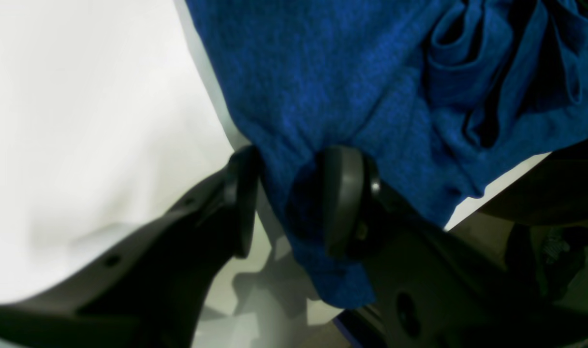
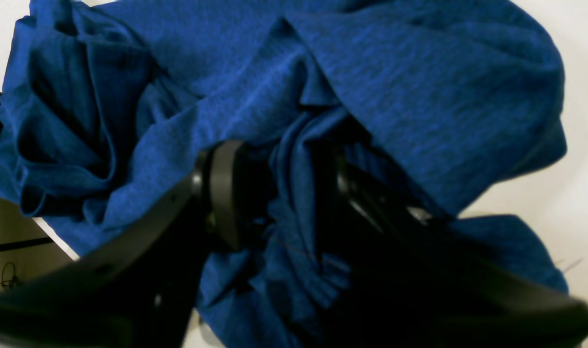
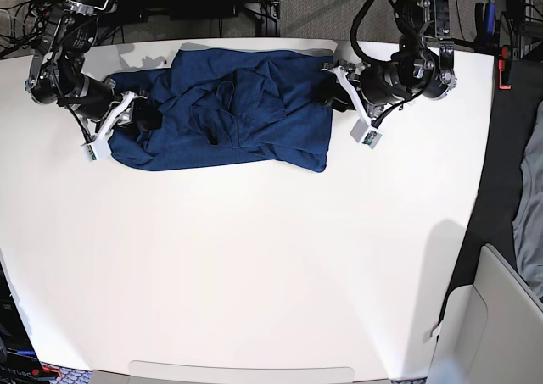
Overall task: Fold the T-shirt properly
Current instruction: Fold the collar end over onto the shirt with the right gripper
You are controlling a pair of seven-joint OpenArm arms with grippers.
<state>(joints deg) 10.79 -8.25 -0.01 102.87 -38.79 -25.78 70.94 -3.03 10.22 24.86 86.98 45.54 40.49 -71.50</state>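
Note:
The T-shirt (image 3: 229, 108), plain dark blue knit, lies crumpled across the far part of the white table (image 3: 254, 257). My left gripper (image 3: 328, 93) is at the shirt's right edge in the base view. In the left wrist view the left gripper (image 1: 291, 203) is part open around a hanging edge of the T-shirt (image 1: 323, 72), cloth between both fingers (image 1: 342, 198). My right gripper (image 3: 142, 117) is at the shirt's left end. In the right wrist view the right gripper (image 2: 286, 193) is closing, still part open, with a bunched fold of the T-shirt (image 2: 419, 96) between its fingers (image 2: 224, 193).
The shirt lies close to the table's far edge (image 3: 254, 41), with cables and dark equipment (image 3: 212, 2) behind it. A red-tipped item (image 3: 506, 66) is at the far right edge. Grey cloth (image 3: 530, 197) and a pale panel (image 3: 501, 316) lie beyond the right side.

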